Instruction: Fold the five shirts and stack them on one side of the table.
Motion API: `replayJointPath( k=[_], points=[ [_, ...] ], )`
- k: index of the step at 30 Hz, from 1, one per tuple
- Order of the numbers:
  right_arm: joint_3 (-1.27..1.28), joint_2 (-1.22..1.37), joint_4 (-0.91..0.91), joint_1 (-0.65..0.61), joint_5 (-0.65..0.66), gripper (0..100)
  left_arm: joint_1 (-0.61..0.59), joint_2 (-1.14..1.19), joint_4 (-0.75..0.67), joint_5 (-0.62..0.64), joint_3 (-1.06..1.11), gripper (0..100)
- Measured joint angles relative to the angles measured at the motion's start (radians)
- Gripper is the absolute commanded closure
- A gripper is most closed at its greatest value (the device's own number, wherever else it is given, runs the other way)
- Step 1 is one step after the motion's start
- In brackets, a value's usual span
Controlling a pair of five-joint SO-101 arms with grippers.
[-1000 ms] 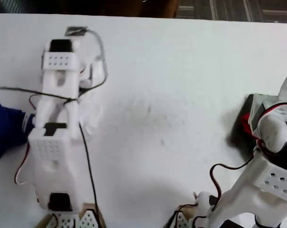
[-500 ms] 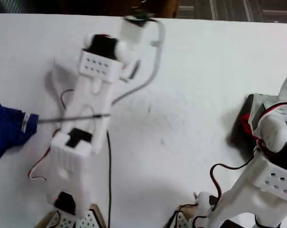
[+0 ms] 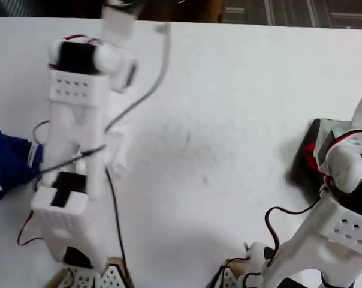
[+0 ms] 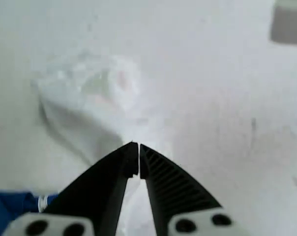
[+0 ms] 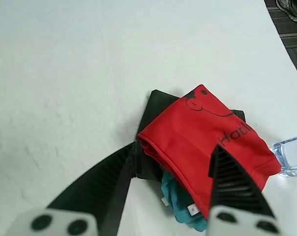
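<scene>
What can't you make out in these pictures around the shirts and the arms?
Blue shirt: cut off by the high view's left edge.
Folded stack: mostly covered by the right arm in the high view; shirt count unclear.
White cloth: blurred against the table in the left wrist view; whether the left end effector pinches it is unclear.

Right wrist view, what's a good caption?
Open right gripper over the stack of folded shirts, red shirt on top.

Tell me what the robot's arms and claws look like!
The left arm and right arm are white and blocky, with panels of little holes, black motors, thin red and black cables. The left gripper and right gripper have black ridged fingers on white bases.
</scene>
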Motion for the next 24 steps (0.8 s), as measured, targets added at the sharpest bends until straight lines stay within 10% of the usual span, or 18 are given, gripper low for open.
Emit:
replayJointPath(
  k=[5, 18, 24],
  points=[
    [0.000, 0.000, 0.000, 0.000, 0.000, 76.9, -0.157, 0.002, 0.000, 0.035, 0.249, 68],
    [0.000, 0.000, 0.000, 0.000, 0.000, 76.9, -0.301, 0.012, -0.178, 0.041, 0.680, 73],
    [0.000, 0.000, 0.000, 0.000, 0.000, 76.9, -0.219, 0.012, -0.373, 0.043, 0.922, 99]
  ],
)
